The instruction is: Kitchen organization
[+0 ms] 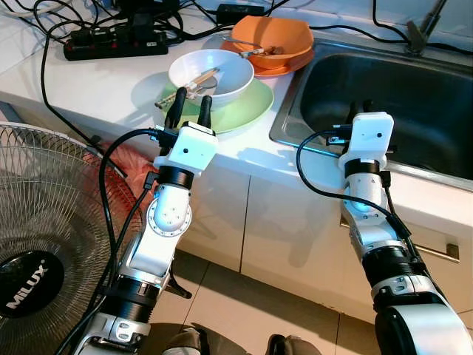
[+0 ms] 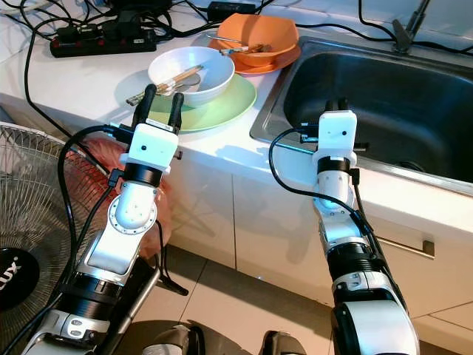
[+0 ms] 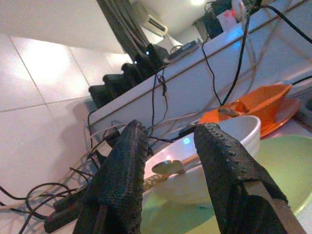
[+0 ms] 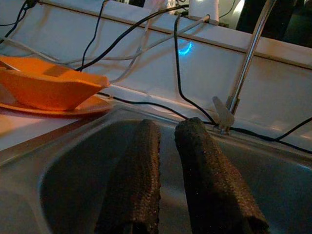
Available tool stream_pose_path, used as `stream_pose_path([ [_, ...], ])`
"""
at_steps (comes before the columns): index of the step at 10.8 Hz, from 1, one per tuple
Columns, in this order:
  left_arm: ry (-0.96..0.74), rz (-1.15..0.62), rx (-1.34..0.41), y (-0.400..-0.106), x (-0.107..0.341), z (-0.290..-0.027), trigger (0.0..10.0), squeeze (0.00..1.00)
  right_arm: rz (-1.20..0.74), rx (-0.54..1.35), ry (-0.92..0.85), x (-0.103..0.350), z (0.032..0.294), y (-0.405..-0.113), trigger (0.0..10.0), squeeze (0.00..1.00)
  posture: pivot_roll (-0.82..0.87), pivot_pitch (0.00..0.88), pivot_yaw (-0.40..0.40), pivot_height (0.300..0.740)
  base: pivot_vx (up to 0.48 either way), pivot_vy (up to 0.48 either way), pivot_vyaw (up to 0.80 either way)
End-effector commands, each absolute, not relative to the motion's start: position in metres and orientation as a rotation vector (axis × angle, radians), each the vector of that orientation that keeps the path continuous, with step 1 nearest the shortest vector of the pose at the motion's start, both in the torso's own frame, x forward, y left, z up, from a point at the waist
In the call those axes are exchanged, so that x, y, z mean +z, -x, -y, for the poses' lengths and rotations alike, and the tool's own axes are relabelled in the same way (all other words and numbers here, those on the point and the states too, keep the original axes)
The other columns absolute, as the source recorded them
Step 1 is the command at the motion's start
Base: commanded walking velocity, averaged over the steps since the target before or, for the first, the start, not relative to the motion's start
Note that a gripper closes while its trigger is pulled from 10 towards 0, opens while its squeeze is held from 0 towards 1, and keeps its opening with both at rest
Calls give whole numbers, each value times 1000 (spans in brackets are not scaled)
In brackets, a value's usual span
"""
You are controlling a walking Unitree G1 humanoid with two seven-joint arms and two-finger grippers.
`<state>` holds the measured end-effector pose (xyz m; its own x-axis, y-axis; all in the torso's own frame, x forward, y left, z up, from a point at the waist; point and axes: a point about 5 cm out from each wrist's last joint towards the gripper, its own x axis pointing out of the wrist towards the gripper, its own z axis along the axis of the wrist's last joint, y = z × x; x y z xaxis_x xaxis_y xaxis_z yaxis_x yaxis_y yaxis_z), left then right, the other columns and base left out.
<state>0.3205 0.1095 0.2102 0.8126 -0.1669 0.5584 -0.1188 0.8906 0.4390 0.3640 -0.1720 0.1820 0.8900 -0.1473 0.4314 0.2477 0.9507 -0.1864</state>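
Here we take the sink point(image 1: 443, 159) as our landmark, and nearest to us, well to its left and low by the floor, stands a wire-caged fan point(image 1: 44, 244) with a black hub. Above it our left gripper point(image 1: 189, 109) is raised at the counter's front edge, to the left of the sink; its two black fingers point(image 3: 122, 180) stand parted with a plain gap between them and hold nothing, their tips at the near rim of the green plate point(image 1: 247, 111). Our right gripper point(image 2: 337, 104) reaches over the sink's near rim, and its fingers point(image 4: 136, 180) lie almost together with only a thin slit between them, gripping nothing, pointed into the dark basin. On the white counter point(image 1: 96, 89), just left of the sink, the green plate carries a white bowl point(image 1: 222, 70) with chopsticks point(image 1: 194, 80) resting across it and a spoon inside. Farther back, touching the sink's far left corner, an orange bowl point(image 1: 277, 33) sits on an orange plate point(image 1: 284, 68) with utensils in it. Left of those lies a black power strip point(image 1: 111, 46) amid tangled cables, and behind the sink rises the tap point(image 1: 421, 29).
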Motion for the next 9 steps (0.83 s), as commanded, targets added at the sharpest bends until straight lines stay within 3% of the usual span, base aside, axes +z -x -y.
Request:
stream_pose_path([
  [1, -460, 631, -3, -323, 211, -113, 10000, 0, 423, -215, 230, 182, 172, -363, 10000, 0, 34, 154, 11, 740, 0, 0, 0],
  [3, -369, 626, -42, -323, 212, -111, 10000, 0, 422, -215, 228, 182, 171, -362, 10000, 0, 34, 154, 11, 740, 0, 0, 0],
  [9, -330, 630, -67, -333, 217, -109, 10000, 0, 423, -224, 223, 182, 171, -361, 10000, 0, 28, 138, 14, 740, 0, 0, 0],
])
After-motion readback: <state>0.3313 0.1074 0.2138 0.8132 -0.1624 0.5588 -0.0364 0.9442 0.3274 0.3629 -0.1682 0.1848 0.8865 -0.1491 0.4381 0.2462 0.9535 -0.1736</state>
